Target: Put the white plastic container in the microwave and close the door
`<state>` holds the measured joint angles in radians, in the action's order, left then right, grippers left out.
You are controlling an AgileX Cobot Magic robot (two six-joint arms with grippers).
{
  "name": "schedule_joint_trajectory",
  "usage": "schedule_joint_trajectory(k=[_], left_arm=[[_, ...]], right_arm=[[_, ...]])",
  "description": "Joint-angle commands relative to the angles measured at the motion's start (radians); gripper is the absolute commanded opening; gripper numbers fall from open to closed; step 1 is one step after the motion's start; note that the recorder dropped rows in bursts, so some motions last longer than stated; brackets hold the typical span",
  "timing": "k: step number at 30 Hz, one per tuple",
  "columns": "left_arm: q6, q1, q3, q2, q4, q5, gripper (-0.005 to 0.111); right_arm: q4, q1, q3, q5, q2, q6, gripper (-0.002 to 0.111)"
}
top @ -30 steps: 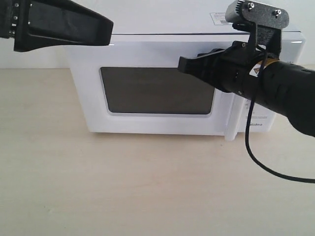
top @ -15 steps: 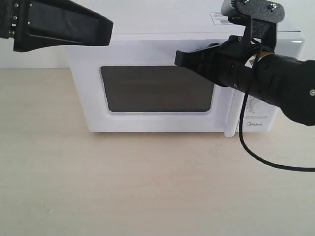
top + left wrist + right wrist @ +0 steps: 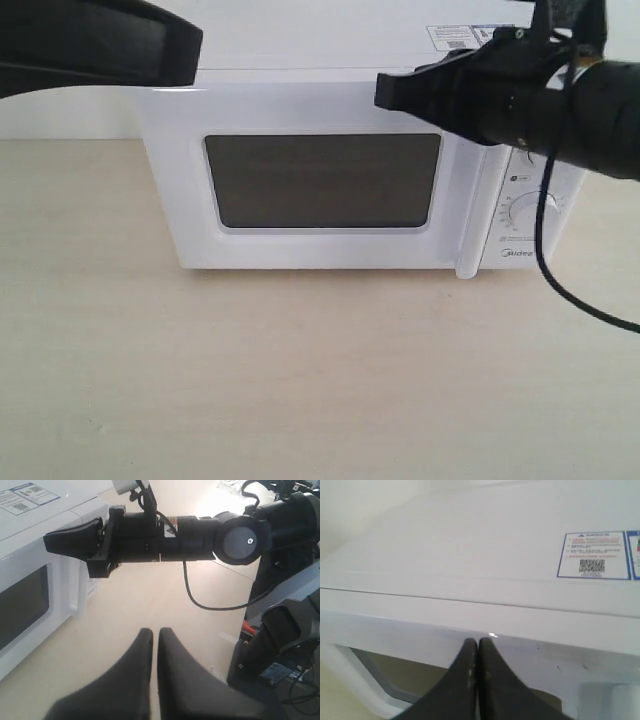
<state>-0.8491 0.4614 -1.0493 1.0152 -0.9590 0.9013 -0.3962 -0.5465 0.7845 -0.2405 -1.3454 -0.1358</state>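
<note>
Exterior view. Microwave [image 3: 560,235] sits on pale table [image 3: 300,380], facing the camera. Door [image 3: 320,105] flush shut; window [image 3: 320,180] dark, nothing readable behind it. Handle [image 3: 468,220] upright at the door's right edge, dial [image 3: 528,212] just beside it. Left gripper [image 3: 190,55] in the air off the microwave's upper left corner, one solid black wedge. Right gripper [image 3: 385,90] in front of the door's top right corner; cable [image 3: 545,270] hangs from its arm across the panel.

Left wrist view. Left fingers [image 3: 142,645] pressed together, nothing between them, above bare table beside the microwave. Right gripper's tip sits level with the microwave's top edge.

Right wrist view. Right fingers [image 3: 487,655] together, empty, tips over the door's top edge; contact cannot be told. Sticker [image 3: 594,555] lies flat on the microwave's top.
</note>
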Motion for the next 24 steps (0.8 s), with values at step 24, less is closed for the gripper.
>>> schedule_joint_trajectory(k=[24], left_arm=[[0.034, 0.005, 0.139, -0.358, -0.131, -0.044, 0.004]], right_arm=[[0.007, 0.008, 0.005, 0.578, 0.546, -0.108, 0.0]])
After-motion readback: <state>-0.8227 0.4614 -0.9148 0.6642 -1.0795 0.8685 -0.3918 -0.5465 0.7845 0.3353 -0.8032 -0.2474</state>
